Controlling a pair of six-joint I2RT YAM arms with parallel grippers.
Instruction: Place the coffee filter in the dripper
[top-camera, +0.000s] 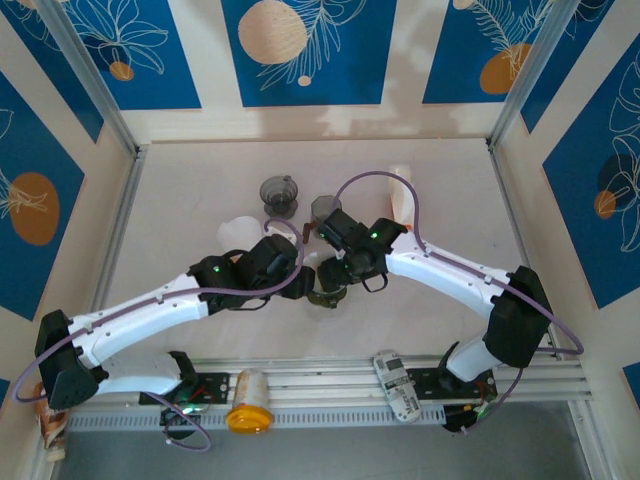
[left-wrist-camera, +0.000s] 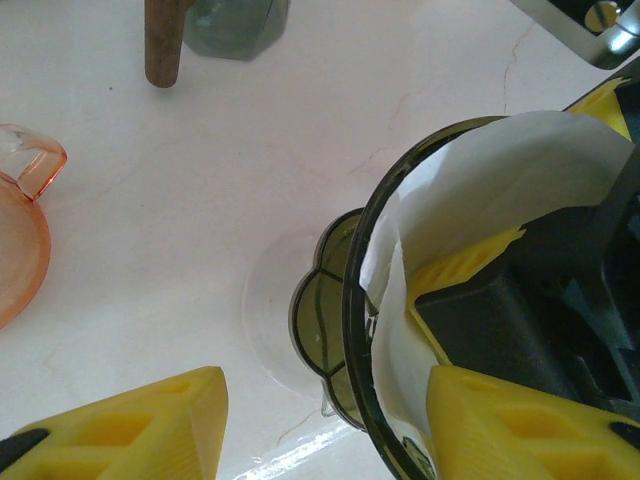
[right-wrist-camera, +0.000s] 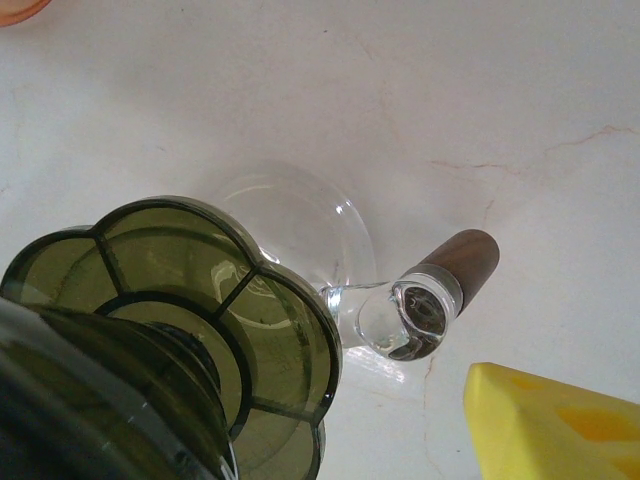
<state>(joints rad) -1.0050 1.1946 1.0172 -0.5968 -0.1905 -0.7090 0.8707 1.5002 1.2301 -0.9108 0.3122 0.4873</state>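
The green dripper (top-camera: 325, 293) is sitting on a clear glass server at the centre of the top view, where both arms are meeting. In the left wrist view the white paper filter (left-wrist-camera: 500, 180) is lying inside the dripper's dark rim at the right of the frame. A yellow finger (left-wrist-camera: 465, 265) of the right claw (top-camera: 335, 268) is reaching into it. Whether that claw is gripping the paper I cannot tell. The left claw (left-wrist-camera: 325, 395) is gaping wide along the bottom edge, holding nothing, one finger at lower left, the other at lower right in front of the dripper. A pink dish (left-wrist-camera: 20, 240) is lying at the left edge.
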